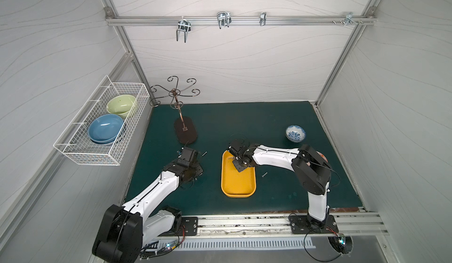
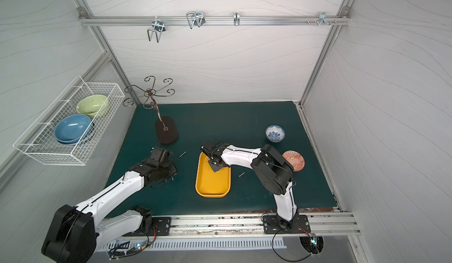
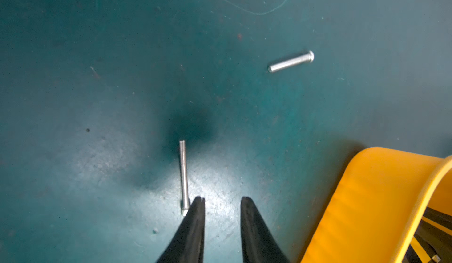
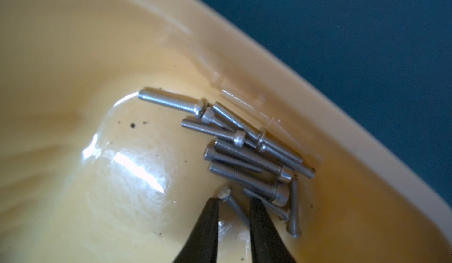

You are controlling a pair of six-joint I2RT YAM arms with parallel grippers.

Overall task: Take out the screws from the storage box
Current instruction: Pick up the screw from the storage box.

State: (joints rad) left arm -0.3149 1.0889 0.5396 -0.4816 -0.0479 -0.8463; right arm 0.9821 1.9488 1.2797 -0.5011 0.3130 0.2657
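Steel screws [image 4: 247, 151] lie heaped against the storage box [image 4: 281, 83] wall, so the right gripper [image 4: 234, 203], fingers narrowly apart astride one loose screw [image 4: 224, 193], should close squarely on its shank, then lift straight, sparing the heap.

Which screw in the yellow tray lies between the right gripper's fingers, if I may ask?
The slanted screw nearest the fingertips; the other screws are heaped by the tray wall.
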